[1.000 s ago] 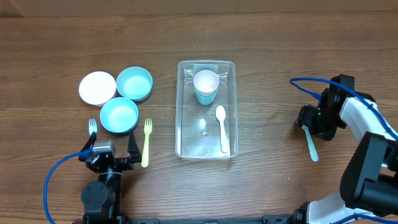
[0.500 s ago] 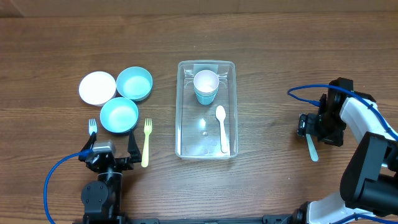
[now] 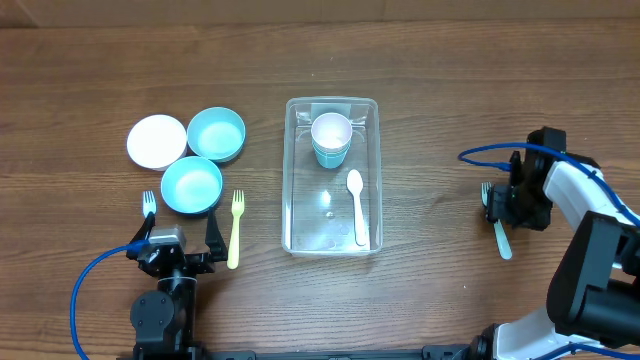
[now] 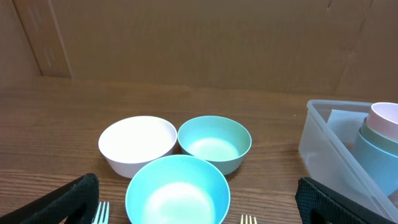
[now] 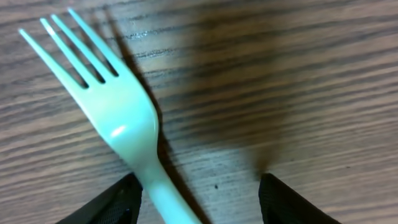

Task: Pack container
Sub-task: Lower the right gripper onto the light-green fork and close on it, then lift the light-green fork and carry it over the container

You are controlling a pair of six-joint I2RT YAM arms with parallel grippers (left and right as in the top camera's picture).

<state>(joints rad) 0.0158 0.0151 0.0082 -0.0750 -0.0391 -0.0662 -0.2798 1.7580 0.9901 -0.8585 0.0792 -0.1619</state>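
The right gripper (image 5: pixel 200 200) has slid back along the fork (image 5: pixel 118 118), baring its tines. Spread empty astride the handle, it looks poised to grasp for the container (image 3: pixel 331 240).

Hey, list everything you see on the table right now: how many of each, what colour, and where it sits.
container: one, clear, table centre.
cups: three stacked, white inside two teal ones, at the container's far end.
spoon: one, white, lying in the container on its right side.
bowls: three, left of the container: white bowl, far teal bowl, near teal bowl.
forks: three: yellow-green fork right of the near teal bowl, pale fork left of it, light teal fork on the table's right side.
table: one, brown wood.
left arm: one, black, by the two left forks, jaws open.
right arm: one, black and white, jaws open astride the light teal fork.
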